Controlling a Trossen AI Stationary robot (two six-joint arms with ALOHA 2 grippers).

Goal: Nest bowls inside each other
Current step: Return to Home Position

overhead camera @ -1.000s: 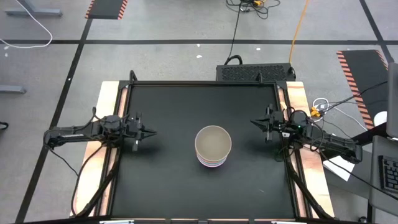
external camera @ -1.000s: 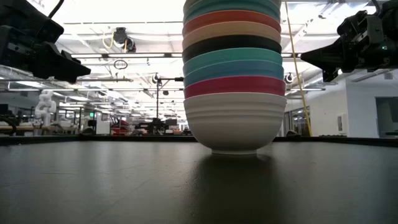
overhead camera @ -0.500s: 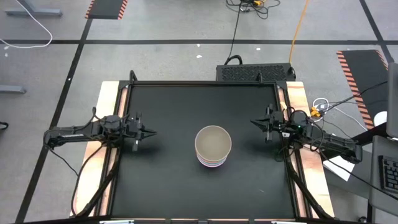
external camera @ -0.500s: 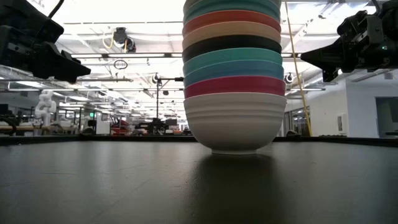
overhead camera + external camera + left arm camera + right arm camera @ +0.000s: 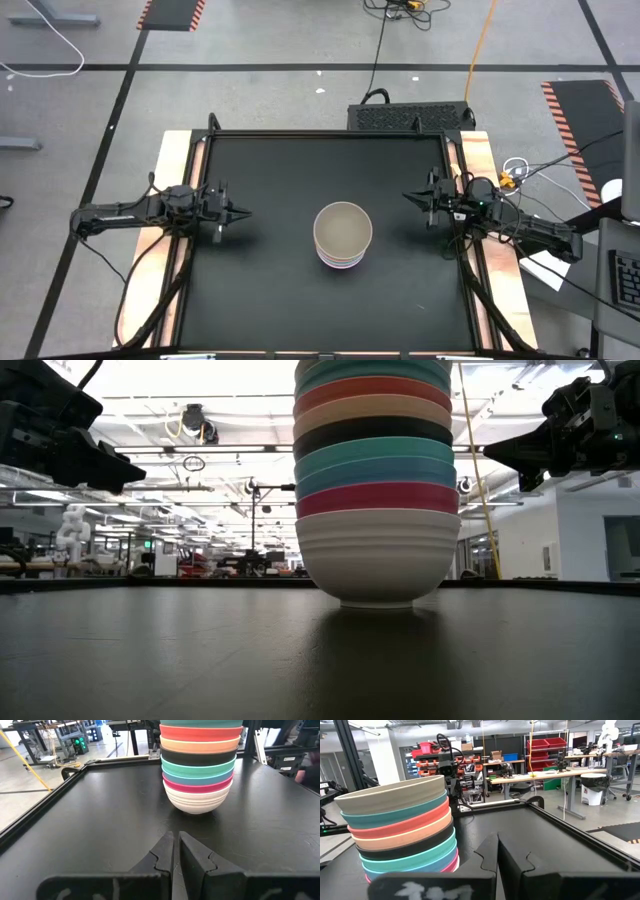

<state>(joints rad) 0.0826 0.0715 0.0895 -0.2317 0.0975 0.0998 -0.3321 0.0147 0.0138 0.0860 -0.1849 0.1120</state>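
Note:
The bowls stand nested in one stack at the middle of the black table. The white bowl is lowest and rests on the table by its foot; above it come magenta, light blue, teal, black, peach-orange, red-pink and another teal, and an olive-grey bowl is on top. The stack also shows in the left wrist view. My left gripper hovers shut near the table's left edge, pointing at the stack. My right gripper hovers shut near the right edge, pointing at it from the other side.
A raised black rim frames the table. A dark box sits just beyond the far edge. Bare table surface lies on every side of the stack, between it and both grippers. Workshop benches and shelves fill the room beyond.

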